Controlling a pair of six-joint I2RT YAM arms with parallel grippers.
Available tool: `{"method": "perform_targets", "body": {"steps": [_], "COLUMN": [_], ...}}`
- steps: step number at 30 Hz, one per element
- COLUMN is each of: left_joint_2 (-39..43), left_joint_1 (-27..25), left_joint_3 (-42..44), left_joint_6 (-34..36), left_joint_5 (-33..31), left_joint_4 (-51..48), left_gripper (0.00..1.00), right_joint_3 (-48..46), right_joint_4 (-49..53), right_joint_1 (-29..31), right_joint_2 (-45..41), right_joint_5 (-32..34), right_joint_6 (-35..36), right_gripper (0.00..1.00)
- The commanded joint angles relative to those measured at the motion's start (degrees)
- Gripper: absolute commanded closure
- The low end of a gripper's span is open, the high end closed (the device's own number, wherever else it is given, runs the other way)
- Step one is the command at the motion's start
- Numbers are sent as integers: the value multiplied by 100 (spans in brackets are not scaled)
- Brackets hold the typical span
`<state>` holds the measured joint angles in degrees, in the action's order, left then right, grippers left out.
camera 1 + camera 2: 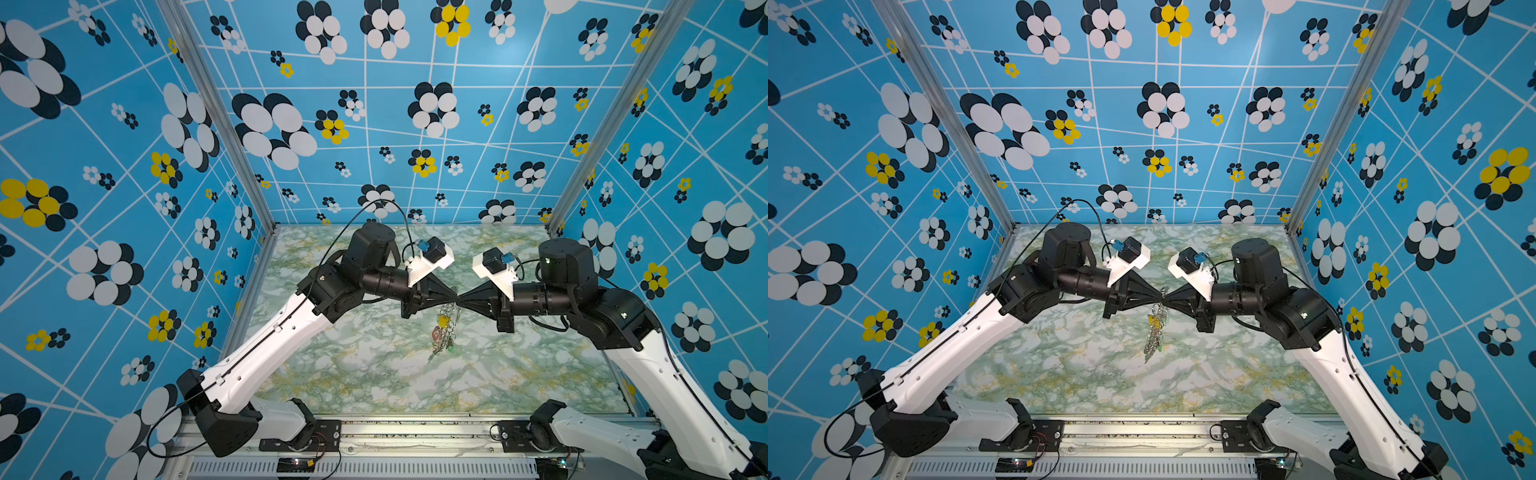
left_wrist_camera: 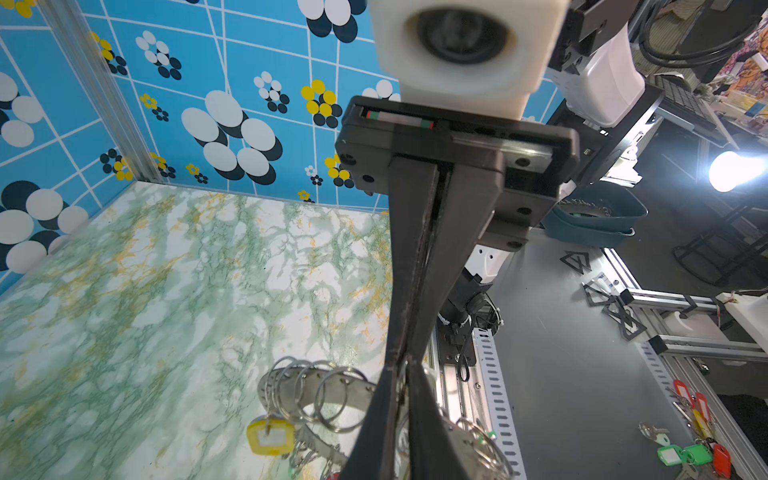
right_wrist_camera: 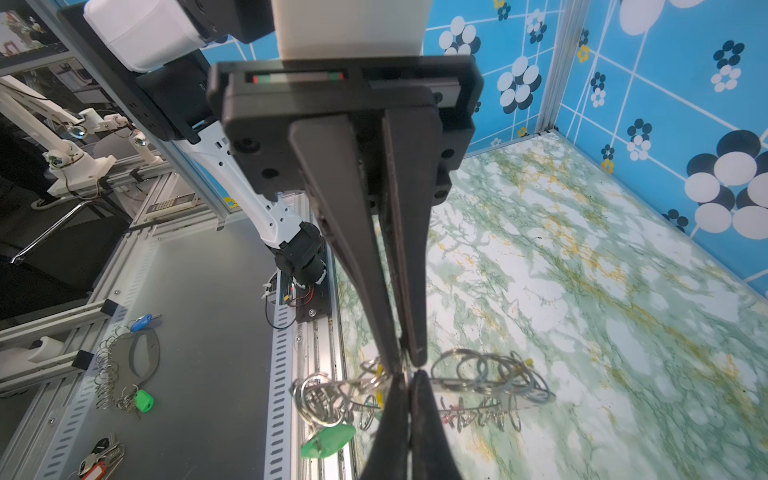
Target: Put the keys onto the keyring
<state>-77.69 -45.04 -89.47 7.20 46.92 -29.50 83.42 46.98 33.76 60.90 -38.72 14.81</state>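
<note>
The left gripper (image 1: 454,300) is pinched tight on the keyring (image 2: 357,395), with its two black fingers (image 2: 374,424) close together on the flat grey rim. The right gripper (image 1: 461,301) is pinched tight too. It holds the same ring from the other side, so the two tips meet nose to nose. The keyring hangs down from them, up in the air over the middle of the table (image 1: 332,374). Many small wire loops (image 3: 482,370) stick out round its rim. The keys (image 1: 1152,345) dangle from these loops in a bunch below the grippers. One has a yellow tag (image 2: 270,436), one a green tag (image 3: 328,440) and one a red tag (image 1: 436,332). Even the lowest key hangs clear of the table.
</note>
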Motion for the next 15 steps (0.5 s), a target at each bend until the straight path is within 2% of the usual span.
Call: {"method": "perform_targets", "body": {"steps": [1, 2, 15], "left_joint_2": [-43, -36, -1], "left_joint_1": [-69, -82, -180], "left_joint_3": [-193, -193, -150], "left_joint_6": [35, 42, 185], "left_joint_5": [107, 117, 38], "left_joint_4": [58, 49, -56], "left_gripper": [98, 100, 100], "right_joint_3": [113, 113, 122], "right_joint_4": [-252, -260, -299], "right_joint_1": [60, 60, 65], "right_joint_2": [-87, -95, -101], "right_joint_5": [-142, -143, -153], "right_joint_6": [37, 31, -11], "right_gripper": [100, 100, 100]}}
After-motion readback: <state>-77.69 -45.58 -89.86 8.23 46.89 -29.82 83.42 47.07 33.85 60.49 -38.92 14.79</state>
